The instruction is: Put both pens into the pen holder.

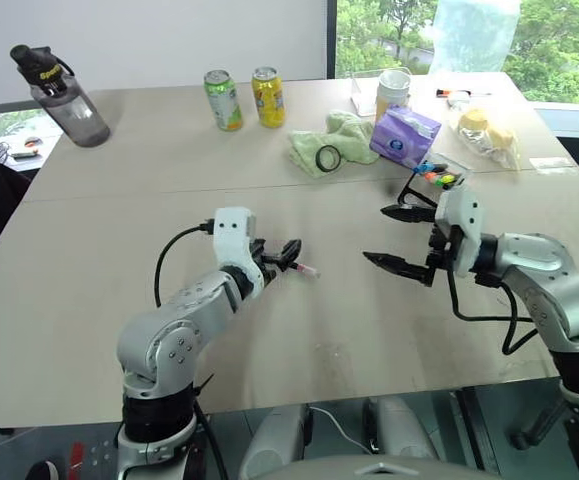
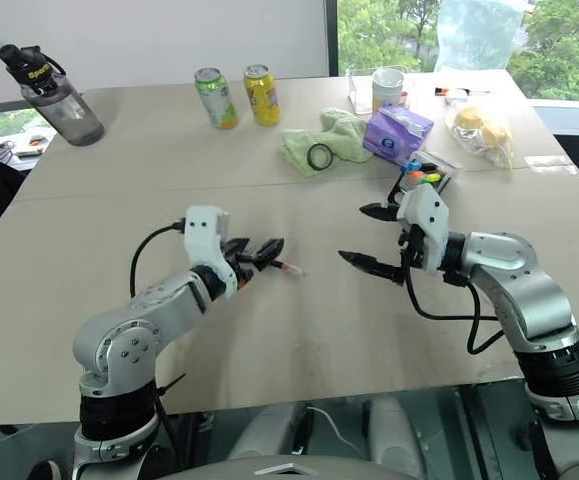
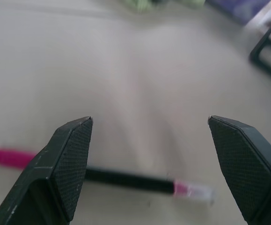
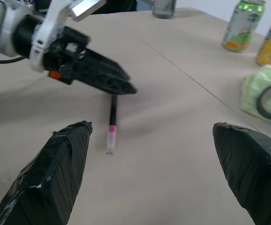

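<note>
The left tool [image 1: 279, 254] hangs wide apart over the pink-ended pen [image 3: 126, 179], which lies flat on the surface [image 1: 349, 330] (untouched). The right tool [image 1: 397, 238], equally wide and empty, hovers at the pen's three o'clock. The pen holder [image 1: 431, 180] stands beyond it, at one o'clock.

Bright daylight from windows behind table [image 1: 89, 300]; soft shadows; wrist views blurred.
</note>
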`<state>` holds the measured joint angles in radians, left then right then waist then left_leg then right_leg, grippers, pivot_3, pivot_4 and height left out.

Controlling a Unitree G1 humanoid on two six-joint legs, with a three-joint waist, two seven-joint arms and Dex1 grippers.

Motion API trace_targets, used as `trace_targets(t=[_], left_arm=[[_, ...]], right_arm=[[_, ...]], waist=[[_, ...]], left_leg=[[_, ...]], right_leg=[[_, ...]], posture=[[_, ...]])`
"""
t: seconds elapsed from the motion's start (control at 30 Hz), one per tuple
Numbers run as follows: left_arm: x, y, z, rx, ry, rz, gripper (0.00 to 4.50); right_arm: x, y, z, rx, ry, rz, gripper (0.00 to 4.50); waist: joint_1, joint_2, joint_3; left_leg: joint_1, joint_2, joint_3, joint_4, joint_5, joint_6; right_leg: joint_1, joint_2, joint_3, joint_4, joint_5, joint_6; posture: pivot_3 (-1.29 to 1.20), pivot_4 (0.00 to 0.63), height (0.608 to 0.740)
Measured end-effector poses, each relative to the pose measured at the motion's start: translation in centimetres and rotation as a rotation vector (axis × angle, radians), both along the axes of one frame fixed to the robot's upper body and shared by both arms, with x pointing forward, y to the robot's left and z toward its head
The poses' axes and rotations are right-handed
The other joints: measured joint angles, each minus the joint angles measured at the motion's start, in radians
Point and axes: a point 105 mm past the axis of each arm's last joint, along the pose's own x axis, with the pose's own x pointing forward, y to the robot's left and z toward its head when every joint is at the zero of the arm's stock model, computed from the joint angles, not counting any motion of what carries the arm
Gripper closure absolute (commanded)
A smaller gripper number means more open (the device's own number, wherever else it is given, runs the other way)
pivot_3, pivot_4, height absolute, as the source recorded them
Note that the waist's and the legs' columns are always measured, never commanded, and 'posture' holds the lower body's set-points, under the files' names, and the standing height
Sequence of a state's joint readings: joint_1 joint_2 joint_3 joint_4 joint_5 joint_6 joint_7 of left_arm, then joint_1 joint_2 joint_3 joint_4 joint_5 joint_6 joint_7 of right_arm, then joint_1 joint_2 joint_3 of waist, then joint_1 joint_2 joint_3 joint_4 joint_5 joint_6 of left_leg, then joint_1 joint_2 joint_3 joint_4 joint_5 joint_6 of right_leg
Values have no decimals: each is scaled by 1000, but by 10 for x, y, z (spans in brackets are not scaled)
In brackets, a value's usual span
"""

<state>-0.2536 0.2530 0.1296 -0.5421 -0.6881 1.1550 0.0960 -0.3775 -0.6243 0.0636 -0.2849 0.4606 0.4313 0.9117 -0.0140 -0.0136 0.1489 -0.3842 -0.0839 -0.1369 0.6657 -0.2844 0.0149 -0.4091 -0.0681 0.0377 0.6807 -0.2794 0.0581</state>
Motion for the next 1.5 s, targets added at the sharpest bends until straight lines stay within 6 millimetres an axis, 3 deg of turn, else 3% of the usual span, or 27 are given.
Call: trace_targets(t=[0.23, 0.57, 1.1, 1.37, 1.5], left_arm=[[1, 13, -8, 20, 72, 151, 425], [16, 0, -15, 78, 146, 234, 425], [21, 2, -18, 96, 200, 326, 425], [31, 1, -23, 145, 240, 347, 425], [36, 3, -23, 181, 255, 372, 425]], right_arm=[[-2, -4, -10, -6, 16, -18, 62], [-2, -5, -11, -15, 10, -29, 62], [-9, -10, -12, -28, 52, -11, 62], [-10, -10, -12, -29, 53, -9, 62], [-10, -10, -12, -30, 49, -9, 62]], waist=[[5, 0, 0], [23, 1, -2], [14, 3, -4], [12, 5, -5], [5, 5, -5]], left_leg=[[0, 0, 0, 1, 0, 0], [6, 0, 0, 2, 0, 0], [6, 0, -1, 2, 0, 0], [24, 0, -1, -1, 0, 0], [25, 0, -3, -1, 0, -1]], right_leg=[[0, 0, 0, 0, 0, 0], [7, 0, -1, 0, 0, 0], [8, 0, -5, 0, 0, 0], [26, 1, -7, -2, 0, 1], [29, 1, -9, -3, 0, 1]], posture=[[0, 150, 740], [0, 150, 740], [0, 150, 740], [0, 150, 740], [0, 150, 740]])
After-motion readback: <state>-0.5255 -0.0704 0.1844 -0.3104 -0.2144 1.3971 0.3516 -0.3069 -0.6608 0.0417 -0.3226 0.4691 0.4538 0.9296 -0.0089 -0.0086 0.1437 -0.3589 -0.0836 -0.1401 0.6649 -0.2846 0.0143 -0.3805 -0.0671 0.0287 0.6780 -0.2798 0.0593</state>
